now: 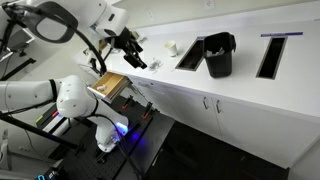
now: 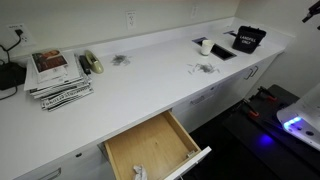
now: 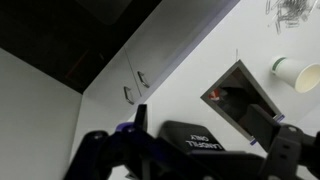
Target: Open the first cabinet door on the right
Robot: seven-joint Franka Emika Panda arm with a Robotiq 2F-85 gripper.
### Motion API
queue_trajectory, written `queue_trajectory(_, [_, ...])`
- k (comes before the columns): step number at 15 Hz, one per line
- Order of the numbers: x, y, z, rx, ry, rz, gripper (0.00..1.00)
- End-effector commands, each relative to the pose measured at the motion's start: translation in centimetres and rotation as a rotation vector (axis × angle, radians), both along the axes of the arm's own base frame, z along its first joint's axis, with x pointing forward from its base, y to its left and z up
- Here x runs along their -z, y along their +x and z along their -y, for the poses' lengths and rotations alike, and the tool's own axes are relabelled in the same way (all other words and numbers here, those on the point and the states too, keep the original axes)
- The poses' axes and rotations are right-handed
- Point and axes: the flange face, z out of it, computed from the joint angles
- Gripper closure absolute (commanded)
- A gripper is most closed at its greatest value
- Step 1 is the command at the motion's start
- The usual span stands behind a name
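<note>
Two matching white cabinet doors sit under the counter with their slim handles side by side. The first cabinet door point(image 1: 188, 106) is the one nearer the drawer and is closed. In the wrist view it point(image 3: 158, 55) lies at the upper left, seen at a steep angle. My gripper point(image 1: 134, 54) hovers open and empty above the counter, well above and away from the doors. It shows blurred at the bottom of the wrist view point(image 3: 190, 160) and at the top right of an exterior view point(image 2: 312, 12).
A black bin point(image 1: 220, 55) stands on the white counter point(image 1: 165, 70) beside a rectangular slot point(image 3: 240, 95), with a paper cup point(image 3: 292, 72) nearby. A light wooden drawer point(image 2: 155, 148) stands pulled out. Magazines point(image 2: 58, 78) lie on the counter. The neighbouring door point(image 1: 240, 122) is closed.
</note>
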Motion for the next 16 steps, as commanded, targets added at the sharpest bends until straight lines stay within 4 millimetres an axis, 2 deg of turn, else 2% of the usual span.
queue_trajectory(1, [5.9,-2.4,5.2,0.202,0.041,-0.022,0.0])
queue_trajectory(5, [11.4,-4.7,9.5,0.414,0.086,-0.034,0.0])
queue_trajectory(6, [11.8,-4.3,9.8,0.45,0.105,-0.038,0.0])
queue_trajectory(7, [10.7,-5.0,8.6,0.363,0.086,-0.014,0.0])
queue_trajectory(10, [12.3,-4.6,9.5,0.414,0.105,-0.05,0.0])
queue_trajectory(14, [12.3,-4.5,9.7,0.419,0.103,-0.053,0.0])
queue_trajectory(16, [13.4,-5.3,11.2,0.496,0.15,-0.055,0.0])
